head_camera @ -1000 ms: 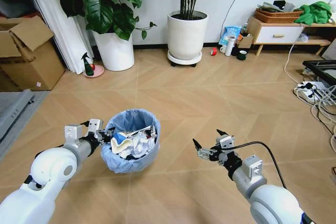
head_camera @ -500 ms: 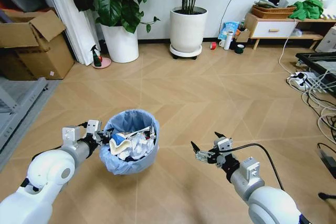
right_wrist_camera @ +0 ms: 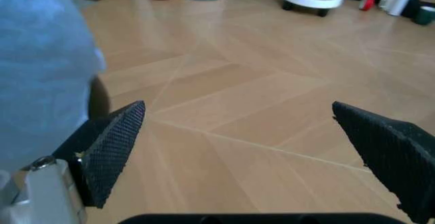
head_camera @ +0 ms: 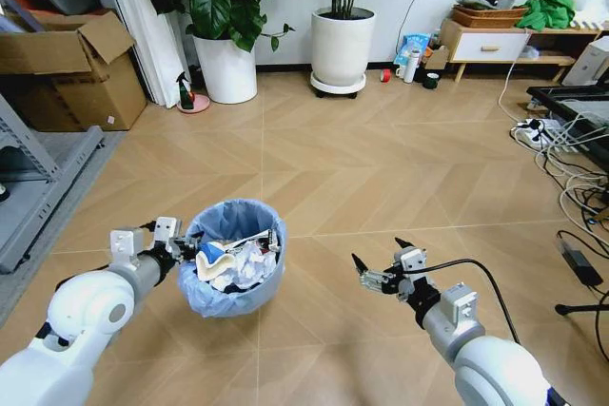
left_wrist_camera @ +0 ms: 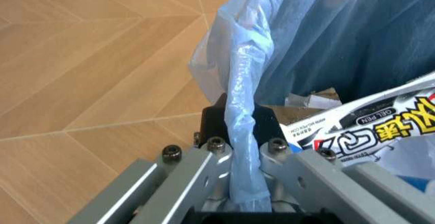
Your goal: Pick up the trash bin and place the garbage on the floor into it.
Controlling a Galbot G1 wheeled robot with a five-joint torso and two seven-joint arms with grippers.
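Your left gripper [head_camera: 183, 247] was clamped on the trash bin [head_camera: 233, 268] rim; garbage [head_camera: 236, 259] lay inside. Your right gripper [head_camera: 379, 261] stood released beside it, floor [head_camera: 381, 168] ahead bare.

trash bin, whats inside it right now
The trash bin, clamped at its rim by the left gripper, holds crumpled white paper and a printed pen wrapper. Whatever lies deeper is covered by that top layer.

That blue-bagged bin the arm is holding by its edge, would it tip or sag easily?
Probably light: the left gripper carries the trash bin by its rim alone. Held at one side, it may tilt. The thin liner looks floppy and crinkled, so it might slip; the paper garbage adds little weight.
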